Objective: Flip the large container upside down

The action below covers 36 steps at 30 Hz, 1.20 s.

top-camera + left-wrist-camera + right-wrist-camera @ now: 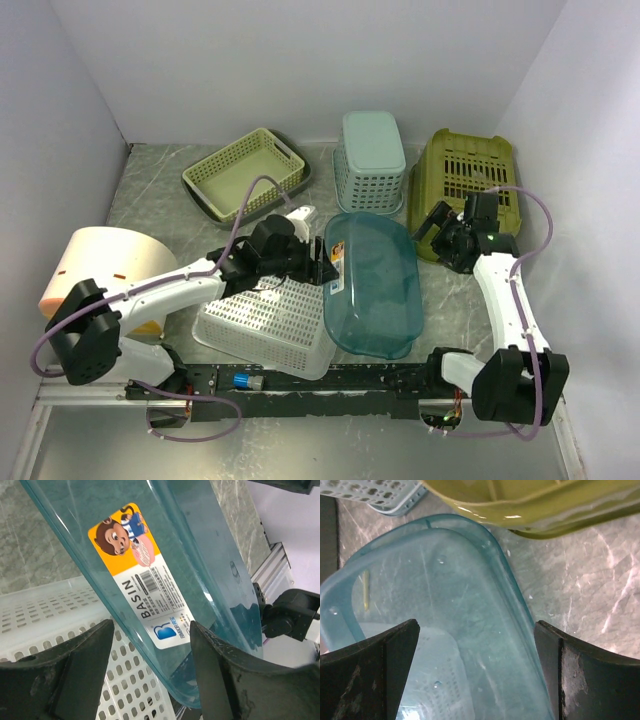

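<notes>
The large container is a clear teal basin point(370, 285) in the middle of the table, its left edge resting on a white perforated basket point(265, 325). My left gripper point(325, 265) is open at the basin's left side. In the left wrist view its jaws point(152, 627) stand wide on either side of the basin's labelled wall and rim point(200, 580), above the white basket point(40, 615). My right gripper point(440, 228) is open and empty just right of the basin's far end. The right wrist view point(476, 625) looks down on the basin point(445, 605).
An olive basket point(465, 185) point(535, 500) lies upside down at the back right, close to my right gripper. A pale teal basket point(372, 160) and a light green tray point(245, 172) stand at the back. A cream drum point(100, 275) sits at the left.
</notes>
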Each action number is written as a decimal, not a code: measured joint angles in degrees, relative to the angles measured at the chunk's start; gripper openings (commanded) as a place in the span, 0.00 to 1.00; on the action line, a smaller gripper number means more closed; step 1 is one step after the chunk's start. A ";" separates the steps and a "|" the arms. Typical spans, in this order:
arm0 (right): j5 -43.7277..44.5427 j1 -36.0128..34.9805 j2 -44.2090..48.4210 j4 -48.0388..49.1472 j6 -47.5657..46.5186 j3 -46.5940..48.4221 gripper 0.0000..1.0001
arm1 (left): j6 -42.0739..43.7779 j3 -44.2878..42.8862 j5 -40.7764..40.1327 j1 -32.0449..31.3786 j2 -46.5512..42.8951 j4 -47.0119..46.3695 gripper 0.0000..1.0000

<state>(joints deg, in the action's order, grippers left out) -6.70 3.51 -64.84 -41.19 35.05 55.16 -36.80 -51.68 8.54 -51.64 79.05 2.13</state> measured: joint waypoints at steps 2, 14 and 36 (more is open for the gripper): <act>-5.01 3.41 -0.26 1.29 -0.17 -2.84 1.00 | 0.98 -0.39 -0.09 -0.70 -0.33 1.51 0.71; -24.85 8.04 -1.66 10.84 -0.59 -13.25 1.00 | 2.91 -3.78 6.97 -7.45 2.78 3.45 0.71; -17.53 -4.24 -1.05 17.68 1.29 -2.47 1.00 | 2.80 -4.20 13.57 -11.96 9.62 -0.61 0.82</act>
<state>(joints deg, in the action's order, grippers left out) -24.23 -0.73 -65.89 -23.51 36.34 52.69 -34.00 -55.88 22.11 -63.59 88.66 1.52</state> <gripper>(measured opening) 0.999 0.815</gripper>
